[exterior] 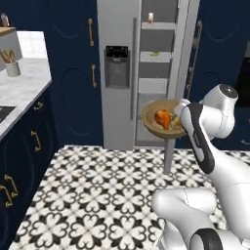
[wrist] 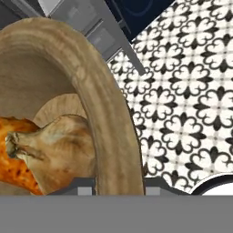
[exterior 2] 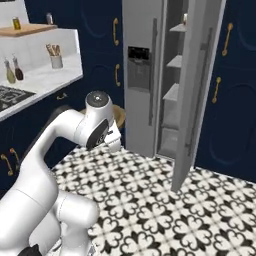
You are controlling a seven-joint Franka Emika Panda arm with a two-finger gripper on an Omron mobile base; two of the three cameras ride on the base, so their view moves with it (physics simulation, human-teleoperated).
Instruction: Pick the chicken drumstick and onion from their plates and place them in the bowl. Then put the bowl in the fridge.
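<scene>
bowl [wrist: 107, 113], one drumstick [wrist: 13, 159], one onion [wrist: 59, 145]

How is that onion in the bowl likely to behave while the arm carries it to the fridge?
The onion looks round, so it could roll if the bowl tilts. The deep sides and the drumstick beside it should probably keep it in.
</scene>
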